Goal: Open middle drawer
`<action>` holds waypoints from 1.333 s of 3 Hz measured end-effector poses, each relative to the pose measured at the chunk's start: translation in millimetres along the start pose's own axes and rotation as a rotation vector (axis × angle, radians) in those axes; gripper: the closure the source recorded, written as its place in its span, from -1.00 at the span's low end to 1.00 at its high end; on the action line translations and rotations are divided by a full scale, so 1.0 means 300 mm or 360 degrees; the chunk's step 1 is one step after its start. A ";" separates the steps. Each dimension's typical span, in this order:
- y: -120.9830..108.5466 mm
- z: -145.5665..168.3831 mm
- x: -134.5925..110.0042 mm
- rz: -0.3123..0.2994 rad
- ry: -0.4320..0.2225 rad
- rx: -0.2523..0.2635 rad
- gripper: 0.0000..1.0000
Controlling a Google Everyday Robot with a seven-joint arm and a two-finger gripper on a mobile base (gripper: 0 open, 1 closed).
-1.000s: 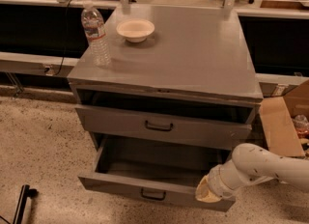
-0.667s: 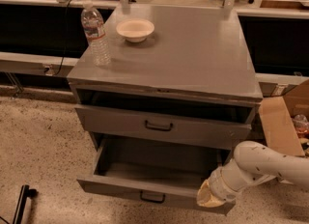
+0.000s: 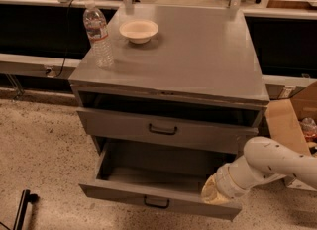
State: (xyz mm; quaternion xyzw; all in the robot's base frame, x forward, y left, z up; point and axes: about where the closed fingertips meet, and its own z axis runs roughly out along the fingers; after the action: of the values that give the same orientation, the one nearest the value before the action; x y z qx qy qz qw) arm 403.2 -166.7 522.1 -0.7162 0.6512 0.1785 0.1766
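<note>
The middle drawer [image 3: 124,194] is pulled well out of the grey cabinet [image 3: 198,50]. Its wide plain grey inside shows, and a small black loop handle [image 3: 156,203] sits at the centre of its front. My white arm [image 3: 277,162] reaches in from the right. My gripper [image 3: 213,193] is at the right end of the drawer's front edge, with its tip down at the drawer's rim. The drawer above [image 3: 119,125], with its own black handle [image 3: 163,130], stands slightly out, leaving a dark gap over it.
A clear water bottle [image 3: 98,35] and a cream bowl [image 3: 139,29] stand on the cabinet top. A cardboard box [image 3: 292,125] is at the right, close to my arm. The floor is speckled, with a black object [image 3: 22,209] at the lower left.
The middle drawer has slid a little further out toward the camera, and my gripper has risen slightly and opened wider.
</note>
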 end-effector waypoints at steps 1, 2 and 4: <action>-0.124 0.050 0.018 0.0016 0.0050 0.0102 -0.15; -0.208 0.117 0.036 0.0036 0.0090 0.0176 0.28; -0.296 0.230 0.128 0.0145 0.0160 0.0279 1.00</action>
State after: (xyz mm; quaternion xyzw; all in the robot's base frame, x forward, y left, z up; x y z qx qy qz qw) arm 493.3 -158.7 444.9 -0.6757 0.7042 0.0925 0.1973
